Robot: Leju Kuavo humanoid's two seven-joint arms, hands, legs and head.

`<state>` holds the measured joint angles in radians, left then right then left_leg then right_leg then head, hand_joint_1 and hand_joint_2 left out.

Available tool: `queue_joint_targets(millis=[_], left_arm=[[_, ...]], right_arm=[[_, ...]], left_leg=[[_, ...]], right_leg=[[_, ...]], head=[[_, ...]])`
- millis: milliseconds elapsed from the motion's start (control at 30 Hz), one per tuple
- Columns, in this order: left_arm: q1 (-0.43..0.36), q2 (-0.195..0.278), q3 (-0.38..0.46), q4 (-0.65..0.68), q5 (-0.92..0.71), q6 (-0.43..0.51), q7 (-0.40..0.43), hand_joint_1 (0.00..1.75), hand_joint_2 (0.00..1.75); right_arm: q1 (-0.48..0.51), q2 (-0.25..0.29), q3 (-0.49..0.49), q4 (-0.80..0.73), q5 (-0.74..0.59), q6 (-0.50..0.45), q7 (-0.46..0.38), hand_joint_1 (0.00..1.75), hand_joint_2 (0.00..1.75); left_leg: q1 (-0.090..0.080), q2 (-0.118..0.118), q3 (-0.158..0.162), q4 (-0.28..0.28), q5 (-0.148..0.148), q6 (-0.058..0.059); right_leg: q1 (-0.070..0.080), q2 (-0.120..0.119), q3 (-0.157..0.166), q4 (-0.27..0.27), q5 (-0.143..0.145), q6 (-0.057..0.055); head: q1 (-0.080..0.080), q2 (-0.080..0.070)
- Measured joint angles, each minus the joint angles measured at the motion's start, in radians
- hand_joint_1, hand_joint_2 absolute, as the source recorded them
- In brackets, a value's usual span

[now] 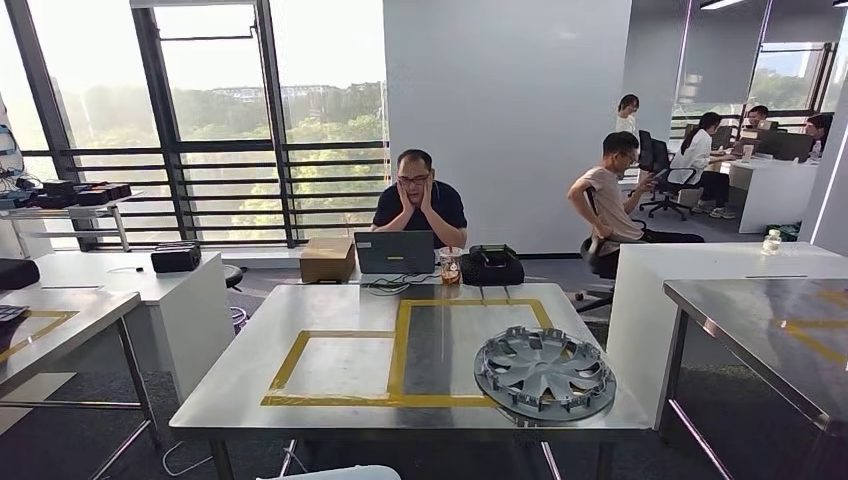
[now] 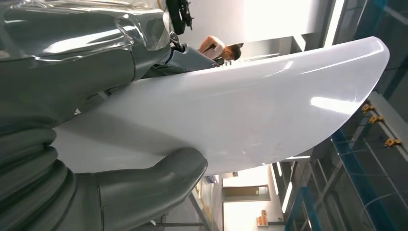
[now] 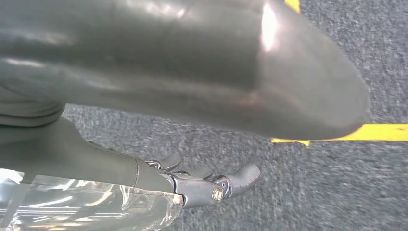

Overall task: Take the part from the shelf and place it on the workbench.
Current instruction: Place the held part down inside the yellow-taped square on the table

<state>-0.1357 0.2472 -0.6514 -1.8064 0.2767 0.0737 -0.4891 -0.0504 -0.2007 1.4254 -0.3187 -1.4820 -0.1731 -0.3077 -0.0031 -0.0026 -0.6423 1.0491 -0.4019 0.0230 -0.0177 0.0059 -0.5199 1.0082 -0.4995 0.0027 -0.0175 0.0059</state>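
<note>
My left hand (image 2: 96, 144) clamps a large white curved panel (image 2: 231, 110), thumb pressed under its glossy face; its edge shows at my near side. My right hand (image 3: 192, 185) hangs empty over carpet, fingers loosely apart. Risk: one-handed hold on smooth plastic may slip. The steel workbench (image 1: 330, 420) ahead carries yellow tape (image 1: 400, 345) and a hubcap (image 1: 545, 372) near right.

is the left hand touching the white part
Touching. The left wrist view shows the left hand gripping the white part: the thick thumb presses on one face, with no gap between them.
</note>
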Motion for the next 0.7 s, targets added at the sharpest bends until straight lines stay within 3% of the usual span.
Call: queue_joint_targets(millis=[67, 167, 233, 267, 333, 367, 400, 467, 533, 633, 700], left_arm=[[0.001, 0.000, 0.001, -0.001, -0.002, -0.001, -0.001, 1.75, 1.75], [0.004, 0.000, 0.005, -0.008, -0.005, -0.003, -0.002, 1.75, 1.75], [0.005, -0.002, 0.007, -0.011, -0.006, -0.004, -0.003, 1.75, 1.75], [0.004, -0.002, 0.007, -0.011, -0.006, -0.005, -0.003, 1.75, 1.75], [0.006, -0.003, 0.007, -0.011, -0.007, -0.007, -0.002, 1.75, 1.75], [0.007, -0.003, 0.007, -0.011, -0.007, -0.008, -0.001, 1.75, 1.75], [0.009, -0.004, 0.007, -0.011, -0.007, -0.009, 0.000, 1.75, 1.75], [0.010, -0.004, 0.007, -0.011, -0.008, -0.010, 0.000, 1.75, 1.75], [0.010, -0.005, 0.008, -0.011, -0.008, -0.011, 0.002, 1.75, 1.75], [0.010, -0.005, 0.008, -0.012, -0.011, -0.013, 0.003, 1.75, 1.75], [0.009, -0.005, 0.011, -0.014, -0.013, -0.015, 0.002, 1.75, 1.75]], right_arm=[[-0.003, 0.002, 0.000, 0.002, 0.000, 0.001, 0.001, 0.00, 0.00], [-0.007, 0.002, 0.000, 0.004, 0.001, 0.002, 0.002, 0.00, 0.00], [-0.009, 0.001, 0.001, 0.005, 0.001, 0.002, 0.002, 0.00, 0.00], [-0.009, 0.001, 0.001, 0.005, 0.001, 0.002, 0.002, 0.00, 0.00], [-0.007, -0.001, 0.001, 0.007, 0.001, 0.002, 0.003, 0.00, 0.00], [-0.005, -0.001, 0.001, 0.008, 0.001, 0.002, 0.003, 0.00, 0.00], [-0.004, -0.002, 0.001, 0.009, 0.001, 0.002, 0.003, 0.00, 0.00], [-0.004, -0.002, 0.001, 0.010, 0.001, 0.002, 0.003, 0.00, 0.00], [-0.005, -0.001, 0.001, 0.011, 0.001, 0.002, 0.004, 0.00, 0.00], [-0.006, 0.001, 0.001, 0.012, 0.001, 0.002, 0.005, 0.00, 0.00], [-0.006, 0.002, 0.001, 0.012, 0.001, 0.003, 0.005, 0.00, 0.00]], left_leg=[[-0.008, 0.001, 0.013, -0.027, -0.003, 0.009], [-0.004, 0.000, 0.037, -0.057, -0.005, 0.019], [0.000, 0.000, 0.057, -0.075, -0.007, 0.026], [0.000, 0.000, 0.062, -0.077, -0.012, 0.029], [0.000, -0.003, 0.072, -0.076, -0.022, 0.031], [0.001, -0.006, 0.080, -0.076, -0.029, 0.029], [0.002, -0.008, 0.090, -0.075, -0.037, 0.025], [0.002, -0.010, 0.104, -0.065, -0.060, 0.013], [-0.003, -0.010, 0.106, -0.052, -0.082, 0.002], [0.001, -0.009, 0.110, -0.045, -0.099, -0.010], [0.006, -0.006, 0.091, 0.007, -0.128, -0.021]], right_leg=[[0.001, -0.002, 0.001, -0.005, -0.007, 0.009], [0.003, -0.007, -0.004, 0.009, -0.021, 0.018], [0.003, -0.007, -0.057, 0.106, -0.053, 0.014], [0.002, -0.007, -0.103, 0.180, -0.074, 0.012], [0.001, -0.007, -0.183, 0.284, -0.088, 0.018], [-0.002, -0.007, -0.197, 0.282, -0.069, 0.028], [-0.005, -0.007, -0.187, 0.235, -0.033, 0.040], [-0.012, -0.009, -0.133, 0.087, 0.050, 0.060], [-0.014, -0.009, -0.100, 0.010, 0.085, 0.048], [-0.011, -0.007, -0.093, 0.006, 0.079, 0.019], [-0.016, -0.006, -0.083, 0.004, 0.072, 0.005]], head=[[0.001, 0.000], [0.002, 0.000], [0.005, 0.001], [0.005, 0.000], [0.007, 0.001], [0.007, 0.001], [0.008, 0.001], [0.011, 0.000], [0.011, 0.000], [0.008, 0.001], [0.006, 0.001]])
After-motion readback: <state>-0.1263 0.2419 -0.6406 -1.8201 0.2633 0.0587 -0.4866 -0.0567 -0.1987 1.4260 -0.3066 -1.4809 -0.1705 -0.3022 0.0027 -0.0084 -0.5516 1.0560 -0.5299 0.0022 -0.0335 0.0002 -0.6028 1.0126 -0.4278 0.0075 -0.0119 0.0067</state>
